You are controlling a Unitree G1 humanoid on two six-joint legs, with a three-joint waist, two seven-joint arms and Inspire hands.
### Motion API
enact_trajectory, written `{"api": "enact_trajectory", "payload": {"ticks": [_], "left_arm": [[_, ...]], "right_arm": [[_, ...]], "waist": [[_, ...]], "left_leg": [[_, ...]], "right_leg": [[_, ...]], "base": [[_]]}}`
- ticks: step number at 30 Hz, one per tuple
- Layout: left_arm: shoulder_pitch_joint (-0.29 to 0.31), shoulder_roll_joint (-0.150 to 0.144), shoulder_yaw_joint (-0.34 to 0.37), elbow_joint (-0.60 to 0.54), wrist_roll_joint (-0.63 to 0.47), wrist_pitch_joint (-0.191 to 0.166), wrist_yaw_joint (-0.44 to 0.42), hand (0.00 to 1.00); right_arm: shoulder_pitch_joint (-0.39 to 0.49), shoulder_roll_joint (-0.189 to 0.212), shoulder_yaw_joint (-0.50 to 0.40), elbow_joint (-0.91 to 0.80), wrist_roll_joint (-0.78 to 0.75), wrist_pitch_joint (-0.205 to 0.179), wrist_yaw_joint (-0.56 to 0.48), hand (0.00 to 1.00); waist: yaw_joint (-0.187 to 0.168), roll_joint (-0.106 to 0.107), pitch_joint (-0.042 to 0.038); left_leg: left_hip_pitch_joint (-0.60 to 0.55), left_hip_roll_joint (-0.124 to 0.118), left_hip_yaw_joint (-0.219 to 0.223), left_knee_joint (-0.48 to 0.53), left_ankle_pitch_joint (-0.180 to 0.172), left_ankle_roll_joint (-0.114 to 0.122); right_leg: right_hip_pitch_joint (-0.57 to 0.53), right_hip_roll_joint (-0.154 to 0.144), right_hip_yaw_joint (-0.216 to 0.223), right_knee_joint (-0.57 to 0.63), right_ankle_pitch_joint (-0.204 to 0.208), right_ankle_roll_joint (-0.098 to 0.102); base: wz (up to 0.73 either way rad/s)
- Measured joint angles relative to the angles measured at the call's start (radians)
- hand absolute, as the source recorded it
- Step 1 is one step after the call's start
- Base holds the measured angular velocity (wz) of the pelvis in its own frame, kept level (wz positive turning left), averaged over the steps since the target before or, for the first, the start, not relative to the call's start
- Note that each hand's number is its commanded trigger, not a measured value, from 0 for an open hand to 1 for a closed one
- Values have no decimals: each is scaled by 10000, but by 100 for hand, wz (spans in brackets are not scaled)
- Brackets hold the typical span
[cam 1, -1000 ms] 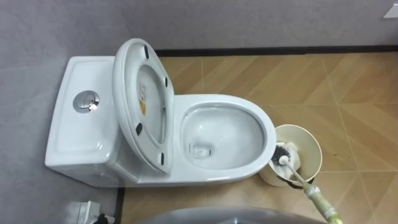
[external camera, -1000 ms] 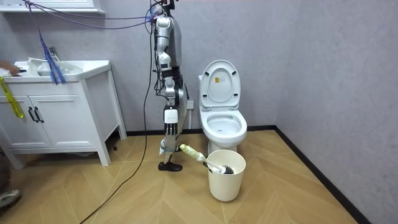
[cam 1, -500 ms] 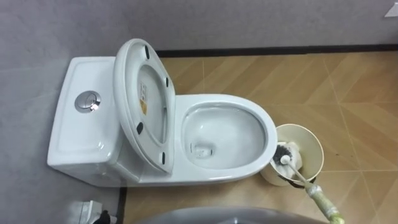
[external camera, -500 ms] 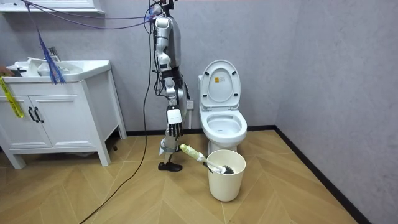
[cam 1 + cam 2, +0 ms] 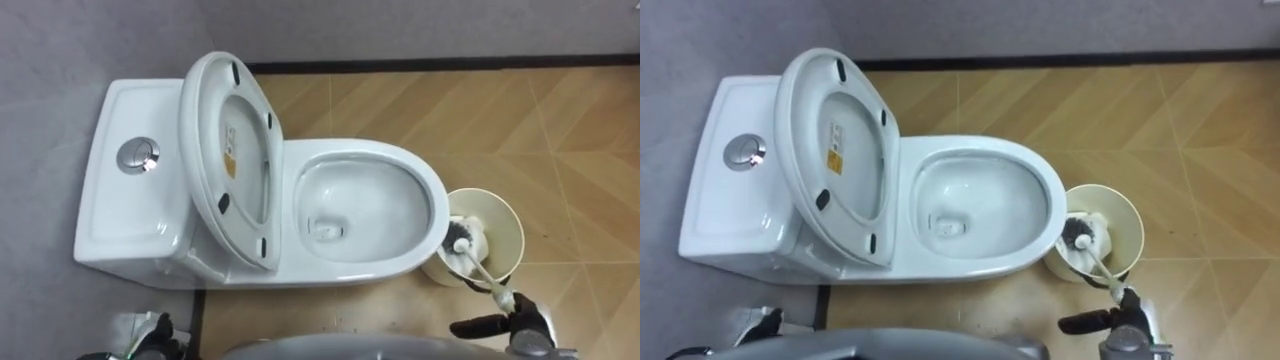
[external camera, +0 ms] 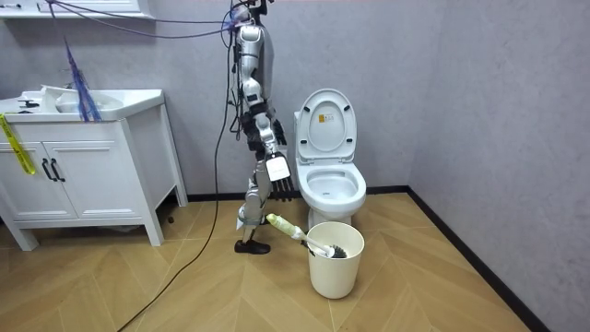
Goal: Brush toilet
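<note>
A white ceramic toilet [image 5: 130, 215] is seen with its oval white seat and lid [image 5: 225, 160] raised. Just beside the front of the bowl, a round cream plastic bucket [image 5: 516, 235] is set on the wood-patterned floor [image 5: 480, 120]. A toilet brush with a dark bristle head and pale shaft [image 5: 462, 241] is leaned inside it, its handle laid over the rim. The right hand [image 5: 530, 324] is held above that handle, released, fingers straight, nothing grasped. The left hand [image 5: 148, 335] is glimpsed at the lower left; whether it is released or clenched cannot be told.
</note>
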Motion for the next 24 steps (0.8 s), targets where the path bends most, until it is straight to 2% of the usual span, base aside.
{"api": "enact_trajectory", "payload": {"ticks": [3, 7, 9, 12, 15, 16, 18, 19, 20, 22, 24], "left_arm": [[-263, 116, -20, 23, -764, -311, 1, 0], [-859, 180, -102, 67, -1297, -715, 10, 0], [-1298, 309, -419, 49, -1656, -851, 10, 0], [-1821, 355, -692, -6, -1971, -935, 9, 0], [-2462, 366, -1227, -125, -1989, -928, 9, 0], [-2510, 366, -1300, -298, -2010, -925, 9, 0], [-2934, 352, -1648, -655, -2655, -854, 9, 0], [-2988, 351, -1701, -722, -2820, -884, 9, 0], [-3033, 340, -1735, -913, -3062, -910, 10, 0], [-3154, 400, -1934, -1133, -3297, -919, 10, 0], [-3399, 390, -2160, -1446, -3451, -923, 15, 0]], "right_arm": [[-349, -21, 4, 128, 99, -141, -219, 0], [-1256, -194, 1, 821, 290, -454, -768, 0], [-1826, -434, 232, 1276, 435, -536, -914, 0], [-2217, -818, 280, 1660, 427, -512, -1070, 0], [-3049, -1315, 308, 2184, 769, -534, -1220, 0], [-3160, -1395, 308, 2178, 819, -539, -1255, 0], [-3559, -1807, 417, 2175, 785, -544, -1525, 0], [-3622, -1906, 491, 2180, 764, -545, -1579, 0], [-3736, -2035, 585, 2175, 720, -547, -1654, 0], [-3826, -2089, 606, 2152, 627, -532, -1792, 0], [-4033, -2226, 728, 2127, 638, -462, -1935, 0]], "waist": [[22, -59, 40], [4, -72, 155], [119, -1, 185], [252, 106, 215], [388, 97, 259], [397, 86, 271], [501, 129, 385], [531, 135, 402], [553, 153, 428], [545, 119, 462], [555, 108, 542]], "left_leg": [[-426, 25, -75, 132, 3, 4], [-1429, 46, -348, 741, 3, 7], [-2403, 84, -496, 1372, -4, 16], [-3263, 92, -640, 1784, -13, 43], [-4163, 51, -689, 2047, 48, 165], [-4340, 51, -689, 2193, 42, 175], [-5069, 100, -670, 2701, 25, 286], [-5229, 100, -678, 2805, 11, 330], [-5529, 102, -675, 2966, -42, 470], [-5951, 90, -657, 3194, -96, 636], [-6640, 39, -629, 3484, -69, 786]], "right_leg": [[-362, 5, -50, 157, 0, -2], [-1344, -59, -203, 674, 0, -2], [-2067, -109, -394, 1063, 0, -3], [-2847, -142, -492, 1512, -1, -3], [-3941, -288, -428, 2194, -8, -3], [-4103, -304, -425, 2306, -8, -3], [-4777, -428, -488, 2745, -26, 13], [-4928, -450, -498, 2834, -48, 30], [-5208, -470, -496, 2994, -84, 48], [-5672, -556, -501, 3342, -152, 51], [-6416, -685, -457, 3831, -222, 81]], "base": [[10], [11], [15], [20], [4], [0], [4], [0], [0], [5], [2]]}}
